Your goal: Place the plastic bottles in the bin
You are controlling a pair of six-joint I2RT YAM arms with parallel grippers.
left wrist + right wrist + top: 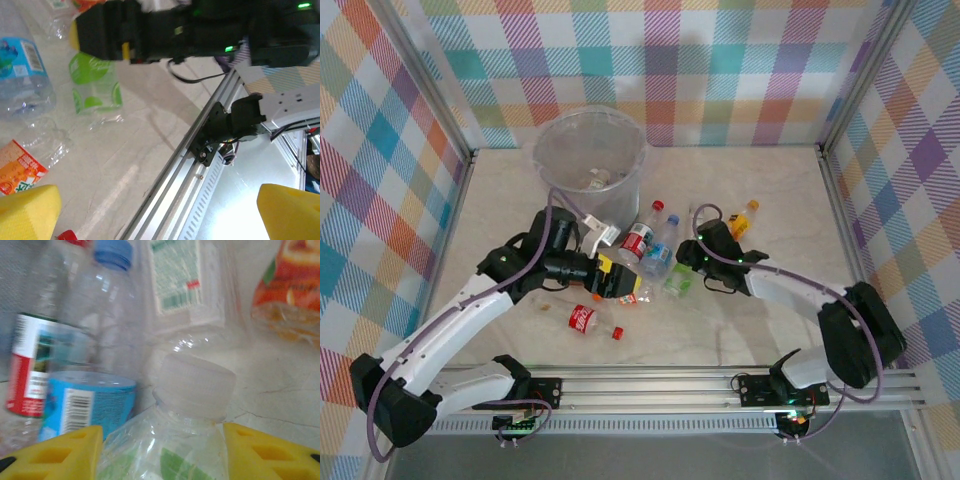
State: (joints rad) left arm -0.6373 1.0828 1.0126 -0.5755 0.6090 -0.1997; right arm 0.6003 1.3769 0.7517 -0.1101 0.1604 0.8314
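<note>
Plastic bottles [660,252] lie scattered on a pale marbled table [750,325] between plaid walls [740,70].

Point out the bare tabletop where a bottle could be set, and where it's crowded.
Free: far right, between the orange bottle and the right wall; near centre, between the lone red-label bottle, right arm and rail. Crowded: the bottle cluster before the bin.

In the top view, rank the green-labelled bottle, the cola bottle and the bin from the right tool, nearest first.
1. green-labelled bottle, between the fingers of the right tool.
2. cola bottle, lying front left of it.
3. bin, far back left.
</note>
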